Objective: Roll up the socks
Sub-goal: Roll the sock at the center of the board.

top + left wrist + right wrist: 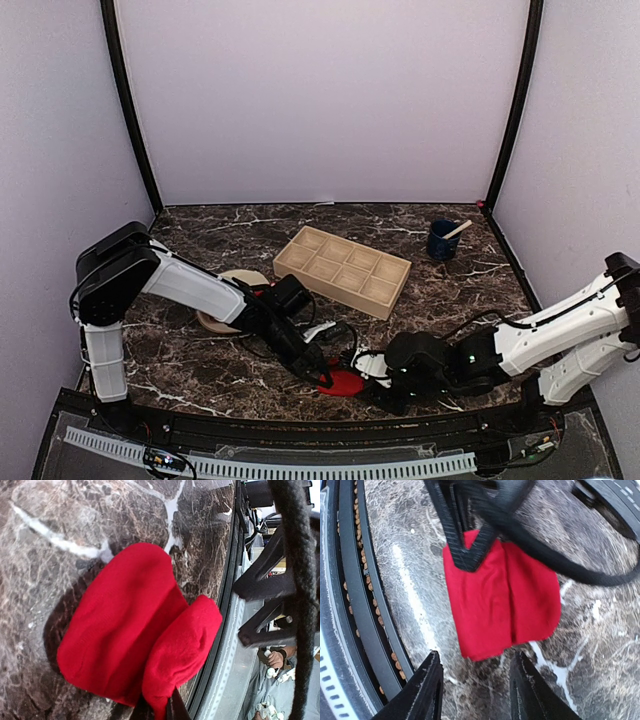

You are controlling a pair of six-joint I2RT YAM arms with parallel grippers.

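Left gripper [322, 377], tips cropped, pinching red sock [125, 630]: flat, one end folded over. Right gripper [475, 656] spread beside it.

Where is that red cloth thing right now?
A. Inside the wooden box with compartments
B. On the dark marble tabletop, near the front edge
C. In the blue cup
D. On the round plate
B: the red sock lies on the marble tabletop close to its front edge, with the left gripper pinching a fold of it.
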